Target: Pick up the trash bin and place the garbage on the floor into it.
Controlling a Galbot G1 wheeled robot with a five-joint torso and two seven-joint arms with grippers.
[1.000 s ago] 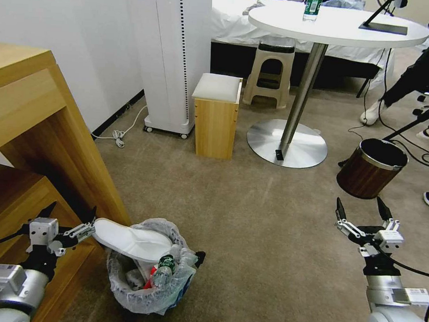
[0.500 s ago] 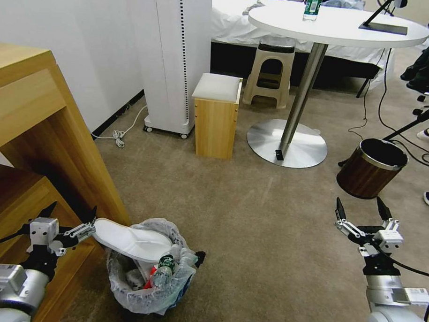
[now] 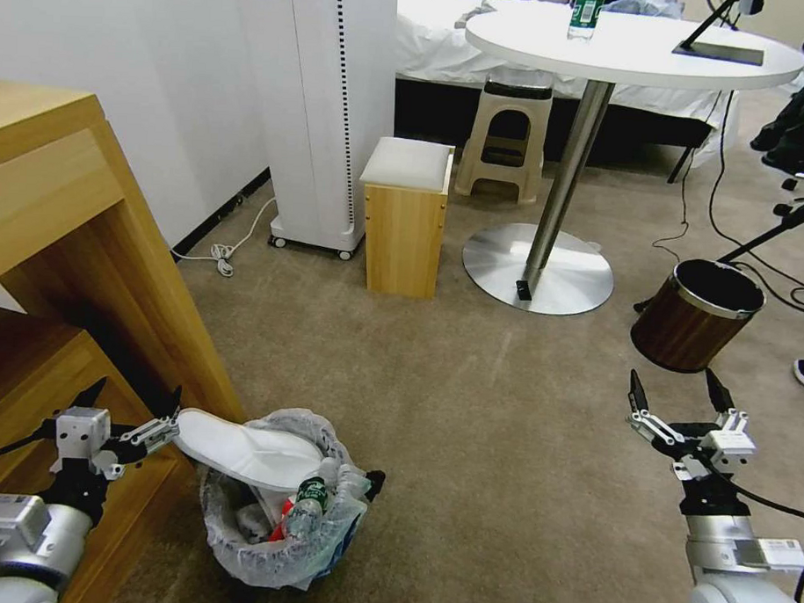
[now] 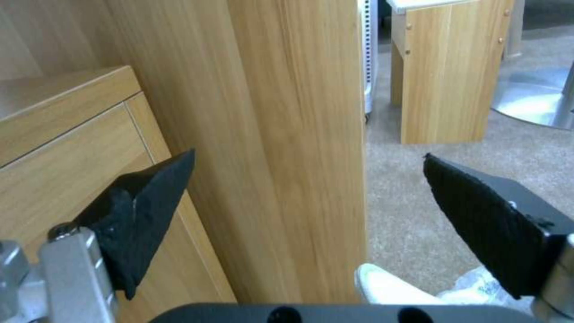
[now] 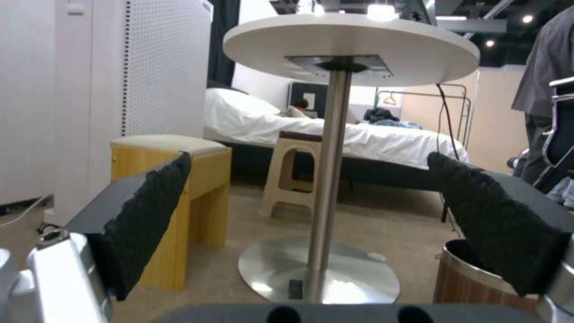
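The trash bin [image 3: 276,517] sits on the floor [image 3: 468,409], full; a white slipper [image 3: 243,454] covers much of what is inside. Left gripper [image 3: 135,396] beside it and right gripper [image 3: 678,390] both have fingers apart, holding nothing.

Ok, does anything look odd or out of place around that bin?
A white slipper lies flat across the trash bin mouth, its heel overhanging the rim instead of sitting inside. A small bottle leans at the rim. No litter shows on the floor.
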